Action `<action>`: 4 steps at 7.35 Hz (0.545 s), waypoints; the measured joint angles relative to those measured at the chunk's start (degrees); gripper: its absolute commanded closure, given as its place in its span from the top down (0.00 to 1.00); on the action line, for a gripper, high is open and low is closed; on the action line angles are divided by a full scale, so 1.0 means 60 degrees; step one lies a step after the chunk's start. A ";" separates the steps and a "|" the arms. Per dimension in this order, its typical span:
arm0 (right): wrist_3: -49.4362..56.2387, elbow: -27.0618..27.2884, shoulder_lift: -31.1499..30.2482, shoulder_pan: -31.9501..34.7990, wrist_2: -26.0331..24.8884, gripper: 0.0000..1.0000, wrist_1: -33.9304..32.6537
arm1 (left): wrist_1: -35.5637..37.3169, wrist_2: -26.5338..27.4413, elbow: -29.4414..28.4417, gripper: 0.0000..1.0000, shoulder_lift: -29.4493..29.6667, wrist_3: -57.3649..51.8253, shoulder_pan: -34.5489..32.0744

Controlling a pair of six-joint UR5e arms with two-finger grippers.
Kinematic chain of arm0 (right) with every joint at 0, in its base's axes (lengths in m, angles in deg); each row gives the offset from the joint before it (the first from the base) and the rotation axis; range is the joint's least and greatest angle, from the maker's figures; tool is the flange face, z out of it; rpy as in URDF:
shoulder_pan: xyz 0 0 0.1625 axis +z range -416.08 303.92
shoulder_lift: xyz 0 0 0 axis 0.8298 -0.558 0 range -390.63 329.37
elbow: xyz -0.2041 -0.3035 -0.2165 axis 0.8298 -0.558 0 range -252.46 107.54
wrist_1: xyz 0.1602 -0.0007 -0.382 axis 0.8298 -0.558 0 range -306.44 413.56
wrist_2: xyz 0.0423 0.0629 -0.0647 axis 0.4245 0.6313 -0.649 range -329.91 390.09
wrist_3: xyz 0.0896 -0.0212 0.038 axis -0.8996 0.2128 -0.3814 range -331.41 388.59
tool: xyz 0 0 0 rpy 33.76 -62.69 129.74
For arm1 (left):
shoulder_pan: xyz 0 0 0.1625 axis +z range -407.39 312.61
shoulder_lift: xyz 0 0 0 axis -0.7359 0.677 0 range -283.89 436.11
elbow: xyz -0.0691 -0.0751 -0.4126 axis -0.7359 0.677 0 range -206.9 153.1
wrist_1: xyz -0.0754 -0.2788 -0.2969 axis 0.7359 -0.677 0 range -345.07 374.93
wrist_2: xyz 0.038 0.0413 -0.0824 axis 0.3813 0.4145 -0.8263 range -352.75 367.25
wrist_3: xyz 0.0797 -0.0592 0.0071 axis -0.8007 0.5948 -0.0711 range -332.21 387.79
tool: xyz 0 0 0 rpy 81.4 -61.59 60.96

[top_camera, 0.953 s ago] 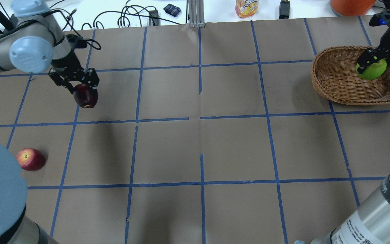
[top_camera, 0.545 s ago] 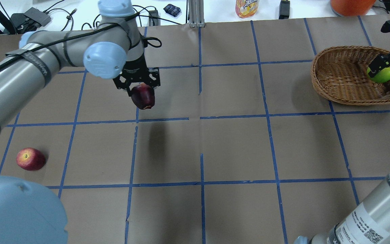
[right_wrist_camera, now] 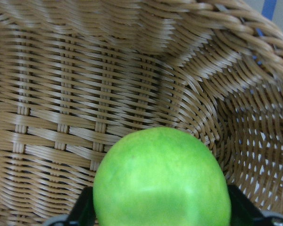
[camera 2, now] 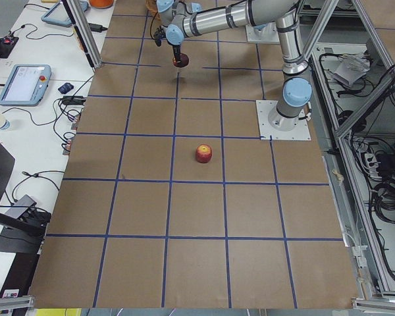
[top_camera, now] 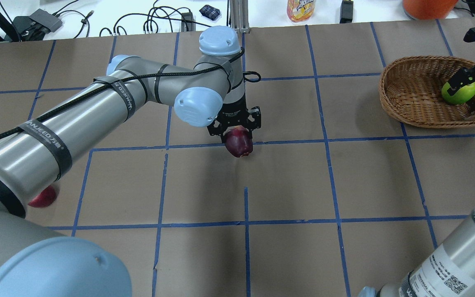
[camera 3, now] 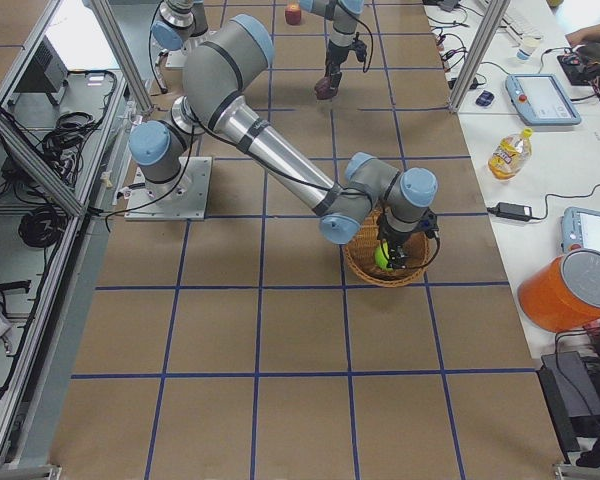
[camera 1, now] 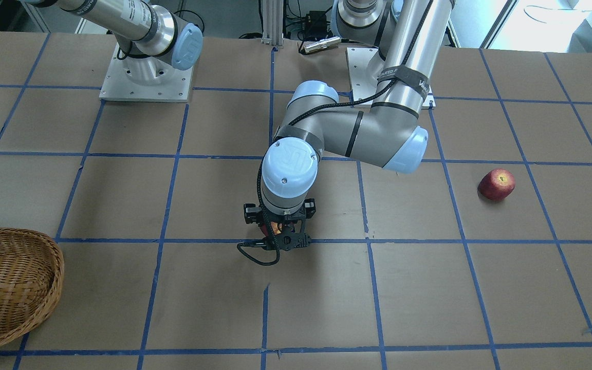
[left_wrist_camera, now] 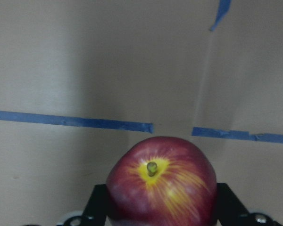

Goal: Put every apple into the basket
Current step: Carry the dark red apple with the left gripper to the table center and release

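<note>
My left gripper (top_camera: 237, 131) is shut on the dark maroon apple (top_camera: 239, 143) and holds it above the table's middle; the apple fills the bottom of the left wrist view (left_wrist_camera: 162, 183). My right gripper (top_camera: 465, 83) is open around the lime-green apple (top_camera: 459, 92) low inside the right part of the wicker basket (top_camera: 387, 95); the right wrist view shows this apple (right_wrist_camera: 162, 181) close to the basket's woven wall (right_wrist_camera: 85, 94). The red apple with yellowish patches (camera 1: 496, 184) lies alone on the table on my left side, half hidden by my left arm in the overhead view (top_camera: 44, 199).
The basket (camera 1: 55, 272) stands near the table's far right corner. Beyond the far edge are a juice bottle (top_camera: 301, 9), an orange bucket (top_camera: 427, 6) and cables (top_camera: 155, 20). Blue tape lines grid the brown table.
My left arm has carried the maroon apple rightward from the left side to the middle. My right gripper has shifted the green apple toward the basket's right side and stays low in it.
</note>
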State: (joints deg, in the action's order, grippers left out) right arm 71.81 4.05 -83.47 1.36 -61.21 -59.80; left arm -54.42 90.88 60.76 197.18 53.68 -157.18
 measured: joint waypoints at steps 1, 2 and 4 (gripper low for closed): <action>-0.0076 -0.0008 -0.0193 0.0102 -0.0004 1.00 0.0209 | 0.0205 -0.0101 0.0065 1.00 0.0147 0.0121 -0.0090; -0.0399 -0.0013 -0.0494 0.0344 0.0003 1.00 0.0617 | 0.0280 -0.0097 0.0106 1.00 0.0140 0.0157 -0.0122; -0.1893 0.0013 -0.1147 0.1311 0.0041 1.00 0.1425 | -0.0118 0.0165 0.0060 1.00 -0.0280 0.0066 0.0040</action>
State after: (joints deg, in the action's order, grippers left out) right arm 60.45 4.12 -90.35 9.23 -60.97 -51.25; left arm -55.13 91.86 61.12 195.49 54.07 -156.94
